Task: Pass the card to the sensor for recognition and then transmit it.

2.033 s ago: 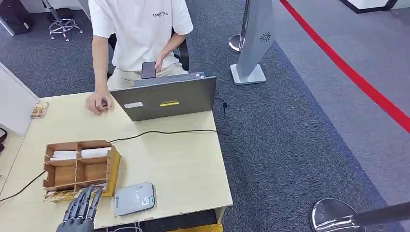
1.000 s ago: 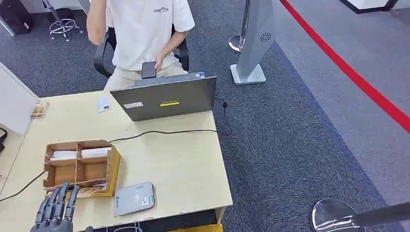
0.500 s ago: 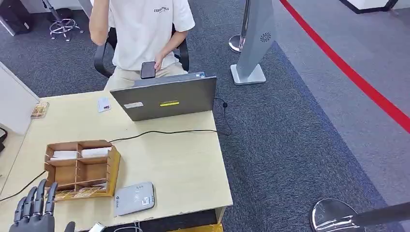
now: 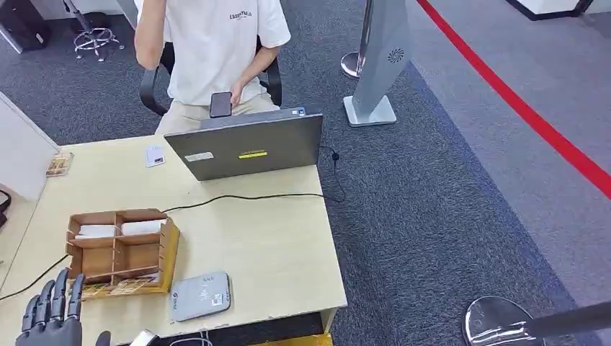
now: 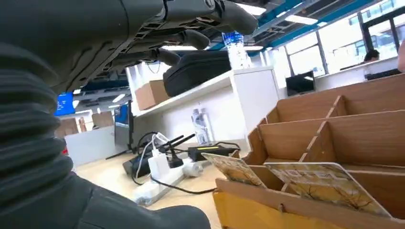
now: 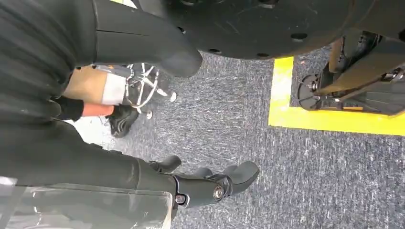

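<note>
Left hand is hovering at the near-left corner of the table, fingers spread and pointing away from the robot, gripping nothing; in the left wrist view the same hand is showing fingers extended and apart over the table edge. Just right of and beyond it, the wooden organiser is sitting on the table, white items lying in its two far compartments. Patterned cards are sticking out of its near slot, and the left wrist view is showing two of them leaning side by side behind the front lip. Hand is near the cards but not touching them. Another card is lying flat at the far side of the table, just left of the laptop. Grey card sensor is lying flat near the front edge, just right of the organiser. A black cable is running across the table between laptop and organiser. A person in a white shirt is sitting behind the laptop, holding a phone. Right hand is hanging over the carpeted floor, fingers loosely curled, holding nothing I can see; how far closed it is, can't tell.
</note>
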